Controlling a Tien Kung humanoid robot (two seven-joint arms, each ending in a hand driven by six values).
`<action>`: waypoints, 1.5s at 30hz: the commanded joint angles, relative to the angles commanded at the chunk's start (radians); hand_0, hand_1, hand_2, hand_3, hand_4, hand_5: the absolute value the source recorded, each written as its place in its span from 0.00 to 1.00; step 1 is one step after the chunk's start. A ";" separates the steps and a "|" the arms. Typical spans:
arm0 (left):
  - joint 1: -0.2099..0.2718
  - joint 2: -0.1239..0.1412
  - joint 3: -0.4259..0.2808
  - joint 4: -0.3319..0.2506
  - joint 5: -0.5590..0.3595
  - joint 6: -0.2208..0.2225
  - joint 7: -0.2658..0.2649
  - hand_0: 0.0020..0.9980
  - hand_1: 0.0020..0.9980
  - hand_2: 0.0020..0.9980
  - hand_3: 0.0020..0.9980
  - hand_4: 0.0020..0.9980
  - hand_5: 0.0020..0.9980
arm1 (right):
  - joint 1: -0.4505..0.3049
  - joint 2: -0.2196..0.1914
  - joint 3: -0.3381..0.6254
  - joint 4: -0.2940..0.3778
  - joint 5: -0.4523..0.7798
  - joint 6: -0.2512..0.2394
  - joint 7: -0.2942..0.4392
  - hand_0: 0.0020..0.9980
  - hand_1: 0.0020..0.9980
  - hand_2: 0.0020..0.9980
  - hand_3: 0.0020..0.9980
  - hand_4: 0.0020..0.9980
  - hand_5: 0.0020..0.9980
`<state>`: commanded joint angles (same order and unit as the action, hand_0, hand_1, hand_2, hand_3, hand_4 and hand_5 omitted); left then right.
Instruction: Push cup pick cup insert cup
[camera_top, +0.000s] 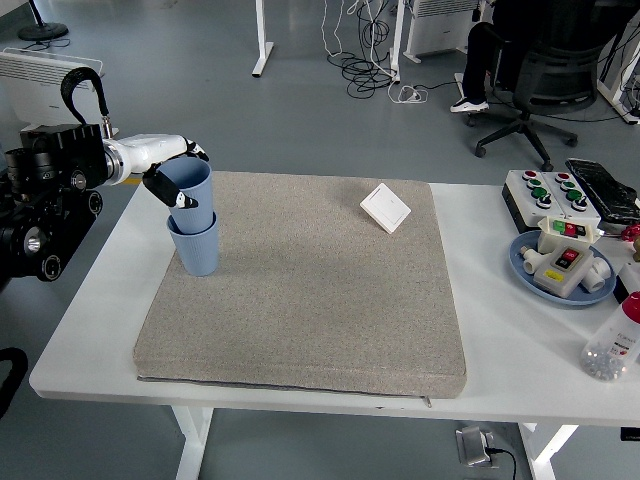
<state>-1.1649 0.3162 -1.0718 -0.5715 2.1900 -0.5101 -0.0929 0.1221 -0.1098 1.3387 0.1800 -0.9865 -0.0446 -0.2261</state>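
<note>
Left hand, white-backed with black fingertips, is wrapped around the upper blue cup, thumb on its near-left side just under the rim, fingers around its far side. That cup sits part-way down in the lower blue cup, which stands upright on the grey mat near the mat's far-left corner. How deep the upper cup has gone is hard to tell, since the lower cup's wall hides its base; the fingers of the hand are partly hidden behind the cup too. The black left arm is cut off by the picture's left edge.

Both cups stand close to the mat's left border, with only a strip of white table beyond before the table's left edge. To the right the mat is open across its middle and near side. A small white square card lies flat near the mat's far-right part, well apart from the cups.

Off the mat on the right, a button box, a blue plate loaded with a switch unit, and a clear bottle with a red cap crowd the table's right end. An office chair stands on the floor beyond.
</note>
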 joint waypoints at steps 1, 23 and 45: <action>0.001 0.000 0.000 0.001 -0.001 0.000 0.000 0.42 0.62 0.69 0.77 0.82 0.22 | 0.000 0.000 -0.001 0.000 0.001 0.000 0.000 0.76 0.67 0.69 0.57 0.10 0.47; 0.023 -0.009 -0.009 0.013 -0.008 0.078 -0.031 0.87 0.93 1.00 0.96 0.98 0.44 | -0.008 0.001 -0.001 0.000 0.006 -0.001 0.001 0.76 0.67 0.69 0.57 0.10 0.47; 0.353 0.045 -0.323 -0.429 -0.886 0.440 0.137 0.81 0.86 0.93 0.83 0.61 1.00 | -0.010 0.006 0.028 0.000 0.006 -0.001 0.005 0.76 0.67 0.69 0.56 0.10 0.47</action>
<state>-0.8116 0.3608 -1.3947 -1.0004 1.3042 -0.0698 0.0438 0.1125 -0.1037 1.3666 0.1800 -0.9804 -0.0453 -0.2208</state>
